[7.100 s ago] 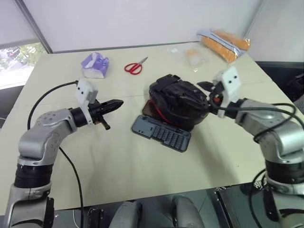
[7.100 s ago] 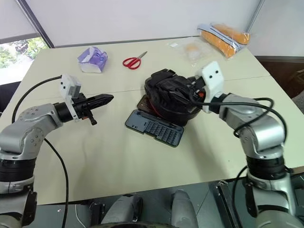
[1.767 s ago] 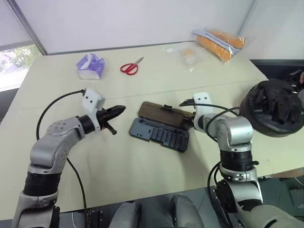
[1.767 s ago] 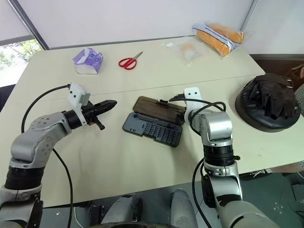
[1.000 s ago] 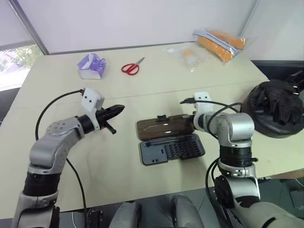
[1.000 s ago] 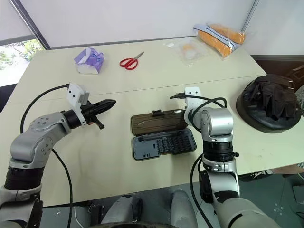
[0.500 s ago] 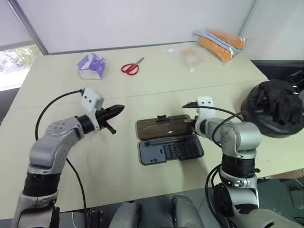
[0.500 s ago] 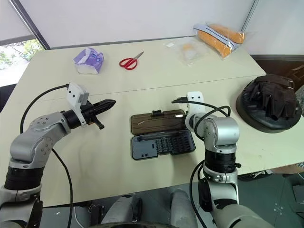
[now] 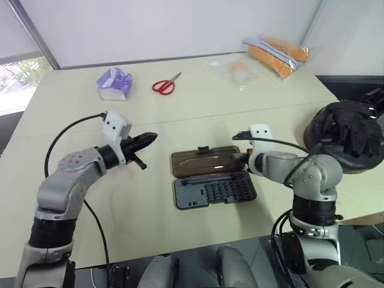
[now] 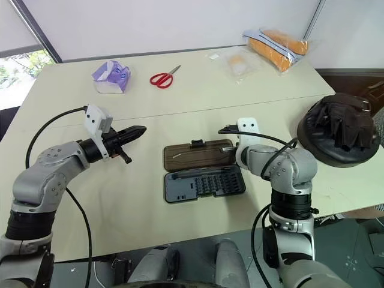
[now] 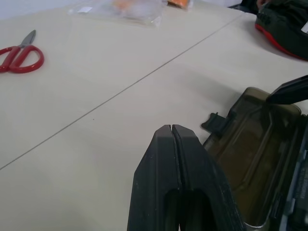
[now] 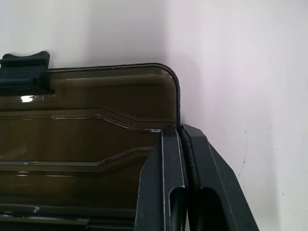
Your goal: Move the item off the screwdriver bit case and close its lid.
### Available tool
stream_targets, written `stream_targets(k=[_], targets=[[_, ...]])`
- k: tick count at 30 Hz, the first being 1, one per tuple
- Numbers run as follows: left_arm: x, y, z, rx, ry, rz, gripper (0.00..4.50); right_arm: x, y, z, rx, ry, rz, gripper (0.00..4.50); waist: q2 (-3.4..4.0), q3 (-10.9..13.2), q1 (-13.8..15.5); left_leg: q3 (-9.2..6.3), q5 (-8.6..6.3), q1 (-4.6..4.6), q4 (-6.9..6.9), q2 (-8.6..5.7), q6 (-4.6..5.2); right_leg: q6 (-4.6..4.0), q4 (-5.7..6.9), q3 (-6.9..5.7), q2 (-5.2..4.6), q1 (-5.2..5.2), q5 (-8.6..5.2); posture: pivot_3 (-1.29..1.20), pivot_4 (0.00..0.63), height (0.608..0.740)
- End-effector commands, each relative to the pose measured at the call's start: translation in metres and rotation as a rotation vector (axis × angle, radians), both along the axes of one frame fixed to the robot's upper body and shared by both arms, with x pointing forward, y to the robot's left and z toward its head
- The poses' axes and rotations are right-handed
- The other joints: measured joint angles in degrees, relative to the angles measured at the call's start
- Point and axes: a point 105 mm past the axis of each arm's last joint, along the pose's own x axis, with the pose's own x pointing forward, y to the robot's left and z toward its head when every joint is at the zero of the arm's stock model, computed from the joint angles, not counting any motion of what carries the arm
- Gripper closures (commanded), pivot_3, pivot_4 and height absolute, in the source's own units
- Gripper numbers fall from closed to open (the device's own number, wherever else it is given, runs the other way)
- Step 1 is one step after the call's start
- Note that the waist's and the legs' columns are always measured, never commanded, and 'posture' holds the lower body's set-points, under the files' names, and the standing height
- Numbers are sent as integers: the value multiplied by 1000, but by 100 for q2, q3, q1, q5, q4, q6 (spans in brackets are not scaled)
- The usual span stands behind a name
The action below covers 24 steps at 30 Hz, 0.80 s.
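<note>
Right end effector (image 12: pixel 179 132) is clenched, its two black fingers pressed together with the lid's thin rim between them, the tips set at the right-hand short edge of the lid (image 10: pixel 198 154). That lid lies flat and open on the tabletop (image 10: pixel 180 102), a smoky-brown panel with its small black latch (image 10: pixel 195 143) on the far long edge. Along its near long edge it joins the screwdriver bit case (image 10: pixel 204 183), a dark grey box whose rows of bits lie exposed. Both halves sit near the middle of the tabletop, between the two arms.

Left end effector (image 9: pixel 146 140) is also clenched but empty, held level above the tabletop, well to the left of the case and pointing toward it.

Off the case, the black bag (image 10: pixel 339 134) rests at the right edge of the tabletop, well apart from the case, with a bit of red trim along its base.

Farther back lie red scissors (image 10: pixel 165 78), a purple and white packet (image 10: pixel 111 78), a clear plastic bag (image 10: pixel 239 63) and an orange wrapped package (image 10: pixel 279 48).
</note>
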Motion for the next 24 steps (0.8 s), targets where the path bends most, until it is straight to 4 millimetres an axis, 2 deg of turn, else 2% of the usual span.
stream_targets(k=[1, 11, 24], targets=[[-1, 3, 13, 19, -57, 1, 4500, -10, 8, -7, 25, 75, 76, 4478, 0, 0, 2, 0, 0, 0, 0, 0, 0, 0, -1, 0, 0, 0, 0, 0, 150, 740], [-1, 4, 13, 22, -57, 1, 4500, -20, 8, -5, 37, 150, 106, 4478, -1, 0, 3, 2, 0, 0, 0, 1, 1, 0, -3, 0, 0, 2, 0, 0, 150, 740], [0, 2, 13, 20, -59, -1, 4500, -24, 3, 8, -1, 155, 39, 4478, -2, 2, 13, 4, -1, -3, 1, 2, 4, 0, -7, -2, 1, 6, 0, 0, 150, 740]])
